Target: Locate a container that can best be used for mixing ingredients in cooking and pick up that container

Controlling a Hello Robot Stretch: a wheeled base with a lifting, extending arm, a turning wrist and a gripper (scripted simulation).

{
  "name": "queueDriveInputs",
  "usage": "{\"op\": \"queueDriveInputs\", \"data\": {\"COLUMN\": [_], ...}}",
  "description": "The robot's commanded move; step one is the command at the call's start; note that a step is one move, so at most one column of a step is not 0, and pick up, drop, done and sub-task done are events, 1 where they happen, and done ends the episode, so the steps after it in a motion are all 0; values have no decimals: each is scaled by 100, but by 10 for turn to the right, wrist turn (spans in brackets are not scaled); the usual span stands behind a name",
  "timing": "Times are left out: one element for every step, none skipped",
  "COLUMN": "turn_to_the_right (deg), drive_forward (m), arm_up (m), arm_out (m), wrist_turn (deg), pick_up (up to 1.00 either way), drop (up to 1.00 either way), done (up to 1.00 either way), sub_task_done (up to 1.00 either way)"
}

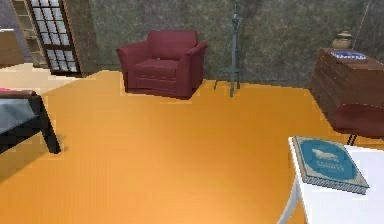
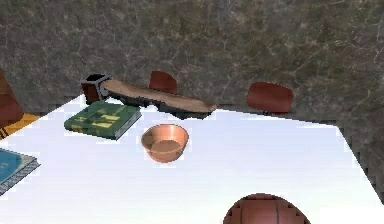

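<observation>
Bowl (image 2: 164, 142) located: terracotta, upright, mid white table (image 2: 250, 160) in the arm side view. Pick not yet done; reach and grasp are left, I'd judge. State of gripper: can't tell. Bare tabletop all round the bowl. Green book (image 2: 102, 119) sits nearby, ball at the near edge. Orange floor (image 1: 150, 140) ahead is open.

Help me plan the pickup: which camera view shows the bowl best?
The arm side view: the tan bowl sits whole and upright on the white table, rim and hollow plain. The forward view takes in that table's corner with a blue book, and a red armchair beyond.
</observation>
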Motion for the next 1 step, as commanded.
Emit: {"op": "queueDriveInputs", "data": {"turn_to_the_right": [0], "drive_forward": [0], "arm_up": [50], "arm_out": [0], "wrist_turn": [0], "pick_up": [0], "drop": [0], "done": [0], "sub_task_done": [0]}}
